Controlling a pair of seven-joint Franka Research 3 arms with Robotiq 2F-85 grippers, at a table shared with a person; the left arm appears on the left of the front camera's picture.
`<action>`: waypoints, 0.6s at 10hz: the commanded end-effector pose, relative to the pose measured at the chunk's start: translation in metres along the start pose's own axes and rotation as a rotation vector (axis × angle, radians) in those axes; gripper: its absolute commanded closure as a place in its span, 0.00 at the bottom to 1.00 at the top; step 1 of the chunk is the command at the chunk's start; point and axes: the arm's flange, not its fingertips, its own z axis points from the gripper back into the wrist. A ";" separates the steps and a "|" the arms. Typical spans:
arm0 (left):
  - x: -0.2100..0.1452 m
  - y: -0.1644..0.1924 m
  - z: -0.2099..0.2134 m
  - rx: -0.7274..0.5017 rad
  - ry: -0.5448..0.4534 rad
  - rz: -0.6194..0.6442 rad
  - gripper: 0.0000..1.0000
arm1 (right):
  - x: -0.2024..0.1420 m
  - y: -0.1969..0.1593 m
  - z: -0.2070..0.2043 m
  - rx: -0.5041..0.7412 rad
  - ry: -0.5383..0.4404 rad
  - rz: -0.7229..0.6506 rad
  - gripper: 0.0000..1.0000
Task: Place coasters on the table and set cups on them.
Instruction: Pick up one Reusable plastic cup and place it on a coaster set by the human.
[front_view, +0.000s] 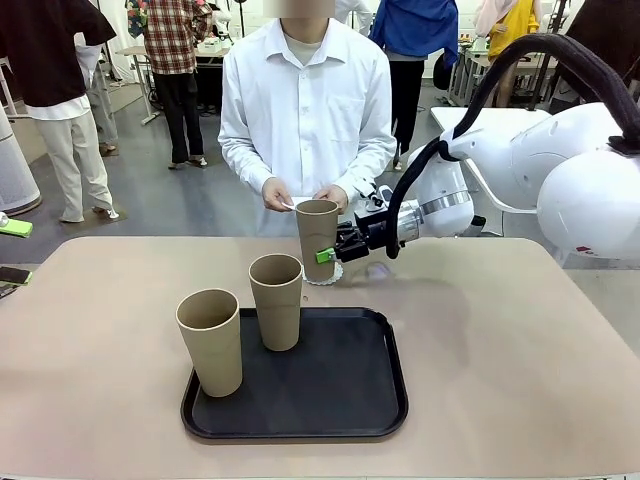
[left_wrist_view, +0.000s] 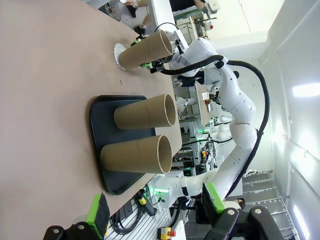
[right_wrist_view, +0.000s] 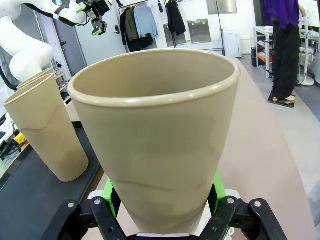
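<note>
table (front_view: 500, 330) far edge: right pincer (front_view: 326, 255) clamped on cup (front_view: 316, 225) on coaster (front_view: 332, 276); left pincer (left_wrist_view: 155, 205) apart

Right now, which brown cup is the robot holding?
The tall tan-brown tumbler on the white lacy paper doily, gripped by the right pincer; the other two stand untouched in the black tray.

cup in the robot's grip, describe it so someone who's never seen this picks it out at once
On the tan table, look past the black tray toward the person. There one tall tan cup sits over a white doily, clamped by the right end effector. The other two cups stand on the tray, ungripped.
</note>
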 end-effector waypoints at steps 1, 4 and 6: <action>0.002 0.000 0.000 -0.020 -0.014 -0.014 0.00 | 0.001 -0.009 0.002 0.021 -0.015 0.030 0.18; 0.002 0.000 0.000 -0.020 -0.014 -0.014 0.00 | -0.001 -0.012 0.003 0.025 -0.009 0.039 0.18; 0.002 0.000 0.000 -0.020 -0.014 -0.014 0.00 | -0.003 -0.013 0.004 0.030 -0.007 0.038 0.18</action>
